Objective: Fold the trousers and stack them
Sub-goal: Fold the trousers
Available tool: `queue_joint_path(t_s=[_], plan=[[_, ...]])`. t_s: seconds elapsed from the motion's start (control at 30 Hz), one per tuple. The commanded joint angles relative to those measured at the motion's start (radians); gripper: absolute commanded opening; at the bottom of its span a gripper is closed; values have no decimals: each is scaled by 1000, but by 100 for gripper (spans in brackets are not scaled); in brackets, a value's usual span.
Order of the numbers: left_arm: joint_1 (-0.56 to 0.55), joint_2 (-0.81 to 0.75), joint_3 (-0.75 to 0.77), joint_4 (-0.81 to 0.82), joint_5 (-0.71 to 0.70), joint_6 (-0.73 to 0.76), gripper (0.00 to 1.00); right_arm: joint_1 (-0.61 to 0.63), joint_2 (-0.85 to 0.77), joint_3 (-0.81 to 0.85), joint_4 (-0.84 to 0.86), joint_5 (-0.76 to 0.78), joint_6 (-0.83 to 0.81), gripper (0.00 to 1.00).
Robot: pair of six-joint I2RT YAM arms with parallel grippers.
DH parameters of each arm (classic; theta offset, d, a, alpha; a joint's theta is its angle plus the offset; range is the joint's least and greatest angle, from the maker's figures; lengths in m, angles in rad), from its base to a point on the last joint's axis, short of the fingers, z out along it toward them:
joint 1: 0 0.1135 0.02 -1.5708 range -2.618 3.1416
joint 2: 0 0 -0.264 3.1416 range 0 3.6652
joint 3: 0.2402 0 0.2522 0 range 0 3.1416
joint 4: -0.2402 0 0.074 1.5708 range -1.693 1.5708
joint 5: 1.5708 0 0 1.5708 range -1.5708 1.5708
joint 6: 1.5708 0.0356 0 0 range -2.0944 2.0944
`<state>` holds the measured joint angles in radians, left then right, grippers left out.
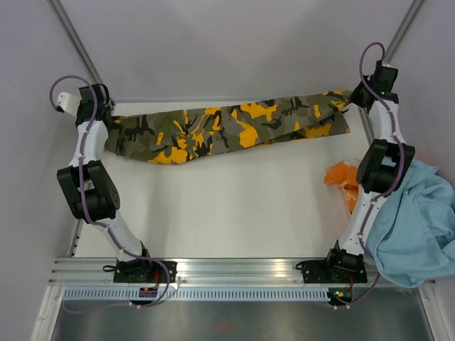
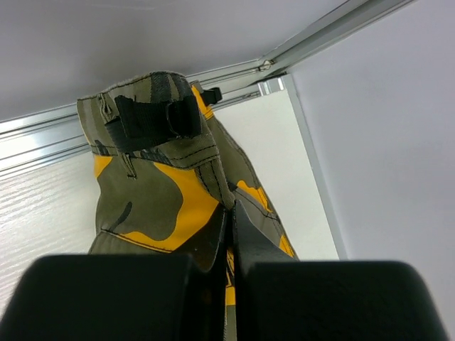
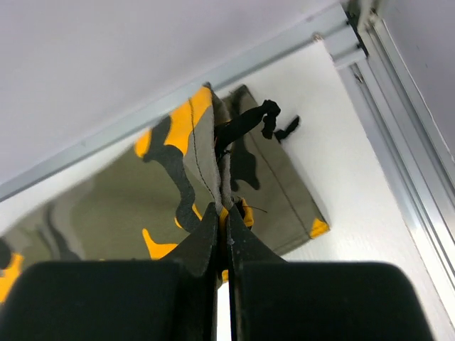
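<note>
Top external: trousers (image 1: 213,131) stretched, each end pinched inside closed jaws.

I see the left arm (image 1: 122,233) and right arm (image 1: 359,213) built alike: white links between bulky black motor housings (image 1: 89,190), on black bases (image 1: 138,270). A mauve cable (image 1: 67,79) is strapped along each, looping free behind the gripper. The left gripper (image 2: 229,213) and right gripper (image 3: 222,213) each show matte black wedge fingers (image 2: 256,245).
</note>
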<state>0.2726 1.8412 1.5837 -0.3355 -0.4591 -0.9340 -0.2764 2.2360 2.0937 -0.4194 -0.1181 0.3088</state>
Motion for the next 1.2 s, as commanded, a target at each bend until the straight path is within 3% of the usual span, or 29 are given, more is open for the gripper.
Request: queue_joint_path(t_s=[0.0, 0.37, 0.53, 0.8, 1.17], plan=[[4, -13, 78, 23, 2, 29, 2, -23, 37, -29, -2, 34, -28, 0], [4, 122, 209, 4, 36, -40, 2, -50, 125, -87, 96, 29, 1, 0], [0, 211, 356, -39, 53, -49, 2, -56, 117, -83, 131, 35, 1, 0], [2, 254, 447, -36, 25, -49, 2, -58, 66, -72, 237, 31, 6, 0], [-3, 365, 550, -39, 30, -58, 2, -60, 158, -15, 215, 23, 23, 0]])
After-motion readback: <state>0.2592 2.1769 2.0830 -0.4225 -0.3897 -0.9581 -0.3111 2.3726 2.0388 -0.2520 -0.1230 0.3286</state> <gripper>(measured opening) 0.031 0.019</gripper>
